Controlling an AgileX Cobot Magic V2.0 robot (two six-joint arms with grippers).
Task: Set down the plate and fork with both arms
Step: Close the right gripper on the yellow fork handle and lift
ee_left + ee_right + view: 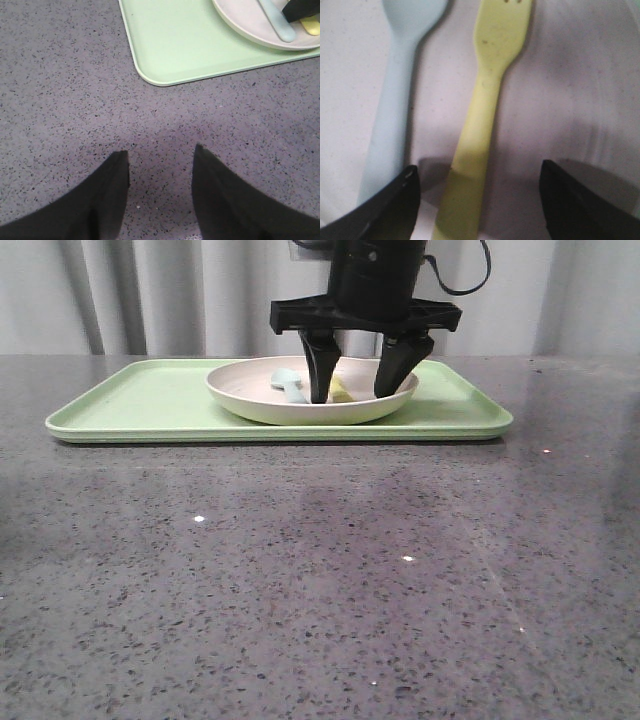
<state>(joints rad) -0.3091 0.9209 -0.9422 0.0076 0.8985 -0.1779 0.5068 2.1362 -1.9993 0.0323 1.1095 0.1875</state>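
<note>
The cream-white plate sits on the light-green tray. The yellow fork lies inside it beside a pale blue spoon. My right gripper is open and lowered into the plate, its fingers on either side of the fork. In the right wrist view the fork's handle runs between the open fingers of the gripper, not gripped, with the spoon next to it on the plate. My left gripper is open and empty above bare table, short of the tray's corner.
The grey speckled table stretches from the tray to the front edge. The left wrist view shows the plate's edge, the spoon handle, the fork's end and one right finger. A curtain hangs behind.
</note>
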